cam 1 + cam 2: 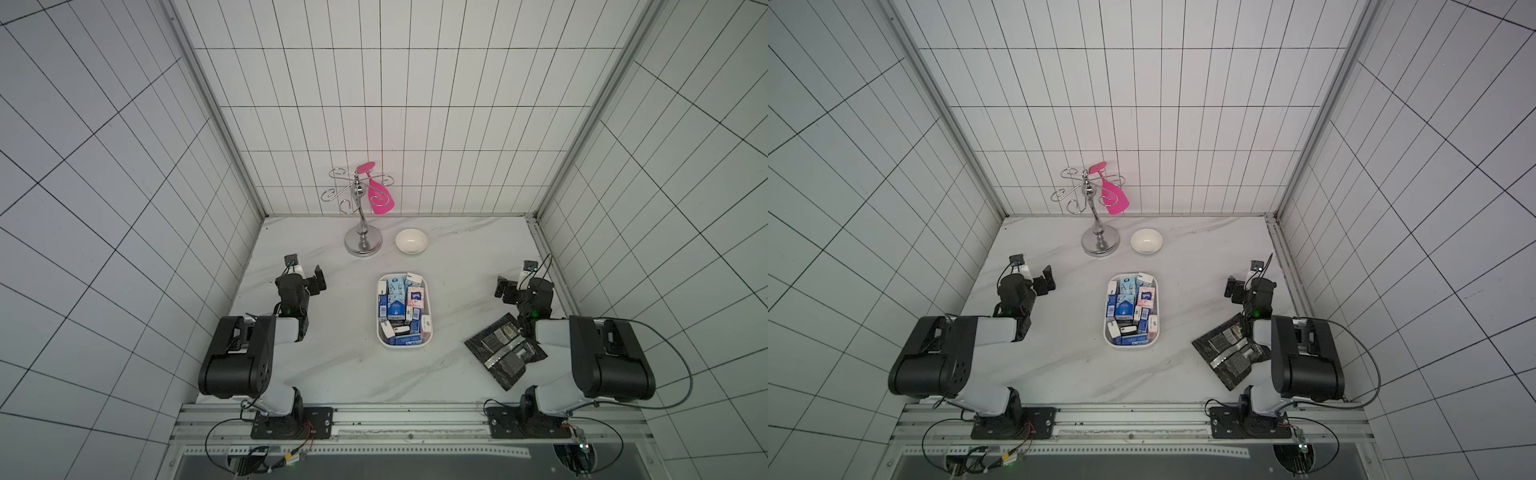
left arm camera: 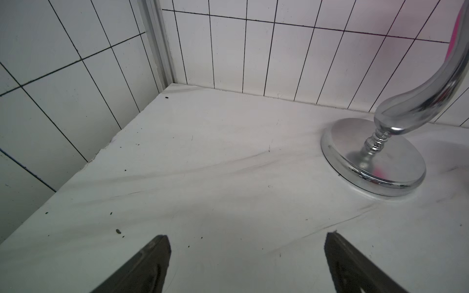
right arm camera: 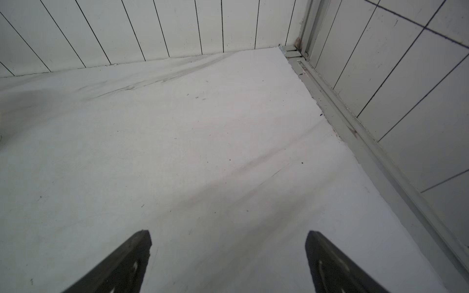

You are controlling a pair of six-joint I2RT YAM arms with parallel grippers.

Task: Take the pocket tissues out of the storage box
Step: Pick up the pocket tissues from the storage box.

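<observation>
The white storage box lies in the middle of the marble table in both top views. It is filled with several pocket tissues in light blue, dark blue, black and pale pink wrappers. My left gripper hovers well to the left of the box, open, with only bare tabletop between its fingers. To the right of the box my right gripper is open too and holds nothing. Neither wrist view shows the box.
A chrome hook stand with a pink spatula stands at the back beside a small white bowl. Black-and-silver foil pouches lie under the right arm. Tiled walls close in three sides.
</observation>
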